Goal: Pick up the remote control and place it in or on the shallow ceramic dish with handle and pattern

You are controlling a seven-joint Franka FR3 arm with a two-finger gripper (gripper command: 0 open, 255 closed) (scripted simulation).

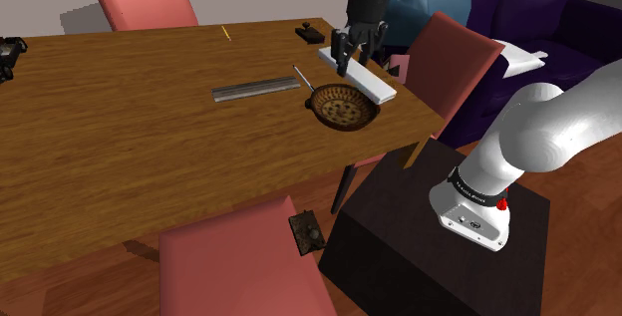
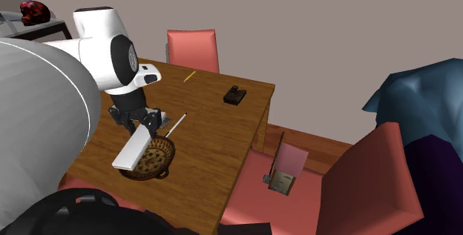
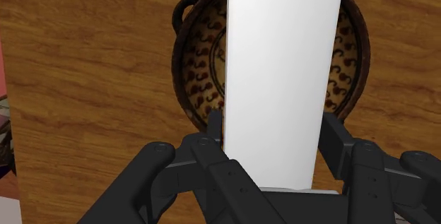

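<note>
Gripper (image 3: pixel 274 125) clasps white remote (image 3: pixel 283 53) over brown patterned dish (image 3: pixel 196 63).

One pincer (image 1: pixel 354 63) is holding one white remote control (image 1: pixel 374 85). One patterned brown dish (image 1: pixel 339 113) is sitting just beneath the pincer. Away from the pincer, one grey bar (image 1: pixel 256 88), one thin rod (image 1: pixel 302 77), one yellow stick (image 1: pixel 226 33) and one small black box (image 1: pixel 308 34) are lying on one wooden tabletop (image 1: pixel 120 145). Three pink chairs (image 1: pixel 140 0) are standing around.

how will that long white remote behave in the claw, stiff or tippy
Probably stiff: the remote looks straight though the claw grips one end. Held off-centre, it may pivot. Longer than the dish, it would likely bridge the rim and rock.
</note>
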